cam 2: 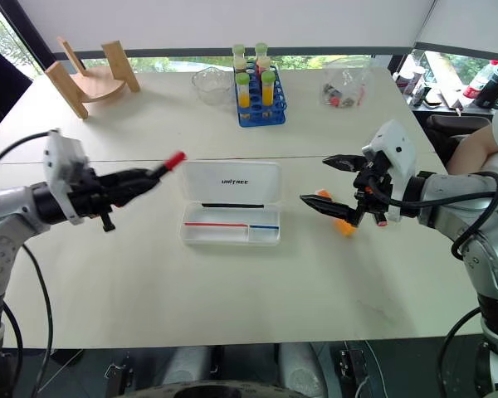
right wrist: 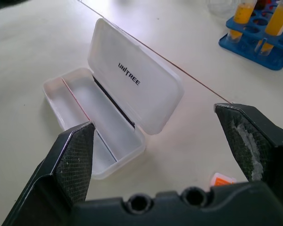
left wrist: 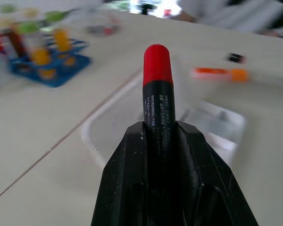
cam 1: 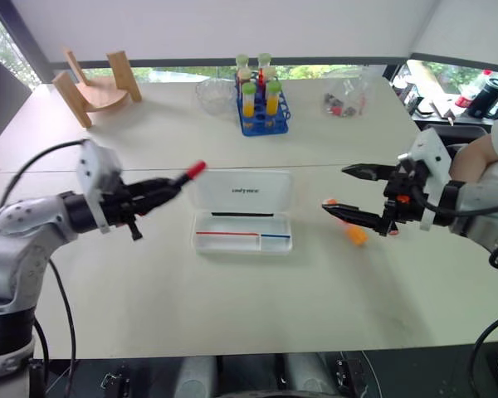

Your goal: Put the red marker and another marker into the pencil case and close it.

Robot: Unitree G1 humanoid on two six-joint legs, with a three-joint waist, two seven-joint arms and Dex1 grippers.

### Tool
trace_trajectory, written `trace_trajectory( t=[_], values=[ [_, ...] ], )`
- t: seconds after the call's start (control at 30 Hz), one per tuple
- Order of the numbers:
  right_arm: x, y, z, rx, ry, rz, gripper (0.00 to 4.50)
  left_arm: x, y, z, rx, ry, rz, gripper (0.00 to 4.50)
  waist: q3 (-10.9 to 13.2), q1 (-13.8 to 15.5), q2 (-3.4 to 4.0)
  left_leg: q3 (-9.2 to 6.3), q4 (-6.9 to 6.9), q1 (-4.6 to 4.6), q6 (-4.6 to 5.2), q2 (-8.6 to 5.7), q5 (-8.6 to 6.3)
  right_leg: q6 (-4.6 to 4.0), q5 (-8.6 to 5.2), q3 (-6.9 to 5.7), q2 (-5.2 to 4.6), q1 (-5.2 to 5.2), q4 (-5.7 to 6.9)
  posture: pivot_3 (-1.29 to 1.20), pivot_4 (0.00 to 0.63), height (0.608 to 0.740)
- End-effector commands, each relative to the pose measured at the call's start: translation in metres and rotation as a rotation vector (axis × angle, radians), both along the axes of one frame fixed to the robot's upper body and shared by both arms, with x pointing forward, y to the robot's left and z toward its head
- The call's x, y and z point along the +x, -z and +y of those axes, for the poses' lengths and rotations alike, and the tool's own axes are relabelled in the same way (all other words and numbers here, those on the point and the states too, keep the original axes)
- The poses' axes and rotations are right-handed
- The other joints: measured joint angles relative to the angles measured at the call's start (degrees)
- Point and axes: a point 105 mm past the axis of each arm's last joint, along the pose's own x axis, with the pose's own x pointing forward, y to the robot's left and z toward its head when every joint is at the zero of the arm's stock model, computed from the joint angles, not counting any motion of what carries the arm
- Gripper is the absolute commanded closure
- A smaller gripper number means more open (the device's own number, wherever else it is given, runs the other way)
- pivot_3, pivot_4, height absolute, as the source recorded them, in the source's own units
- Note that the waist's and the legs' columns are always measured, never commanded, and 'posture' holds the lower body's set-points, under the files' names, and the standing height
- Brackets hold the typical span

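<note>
While the left gripper (left wrist: 159,141) clamps the red marker (left wrist: 157,89) – black barrel, red cap – the right gripper (right wrist: 162,146) gapes empty

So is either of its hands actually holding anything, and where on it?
Yes: the left tool grips the red marker by its black barrel, red cap sticking out. The right tool is open and holds nothing.

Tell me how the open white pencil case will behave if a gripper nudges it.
The pencil case looks like thin hard plastic, so probably light and apt to slide on the smooth table. Its raised lid may swing shut.
</note>
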Motion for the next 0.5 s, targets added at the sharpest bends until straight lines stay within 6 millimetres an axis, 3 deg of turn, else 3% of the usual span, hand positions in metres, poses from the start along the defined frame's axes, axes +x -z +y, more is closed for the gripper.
trace_trajectory(
  t=[0.03, 0.17, 0.43, 0.5],
  values=[
    [-0.001, -0.016, -0.002, -0.007, 0.01, -0.077, 0.0, 0.014, 0.016, -0.022, 0.113, 0.143, -0.06, 4.2, 0.0, -0.03, 0.01, 0.0, 0.01, 0.01, 0.0, 0.0, 0.0, 0.0, 0.0, 0.0, 0.01, 0.01, 0.01, 0.0, 0.15, 0.74],
    [-0.003, -0.017, -0.003, -0.008, 0.024, -0.084, 0.0, 0.045, 0.042, -0.041, 0.228, 0.189, -0.101, 4.2, 0.01, -0.13, 0.0, -0.02, 0.09, -0.01, 0.02, -0.01, 0.0, 0.02, 0.01, 0.0, 0.09, 0.01, 0.01, 0.0, 0.15, 0.74],
    [-0.011, -0.015, -0.005, -0.001, 0.056, -0.083, 0.0, 0.066, 0.071, -0.064, 0.303, 0.261, -0.082, 4.2, 0.02, -0.11, 0.01, -0.04, 0.01, -0.19, 0.18, 0.03, -0.08, 0.02, 0.0, 0.05, 0.15, -0.24, 0.05, 0.0, 0.15, 0.74],
    [-0.012, -0.015, -0.005, 0.0, 0.06, -0.082, 0.0, 0.069, 0.072, -0.065, 0.304, 0.26, -0.077, 3.18, 0.02, -0.18, 0.01, -0.01, 0.1, -0.21, 0.18, 0.02, -0.08, 0.04, 0.01, 0.05, 0.11, -0.22, 0.05, 0.0, 0.15, 0.74]
  ],
)
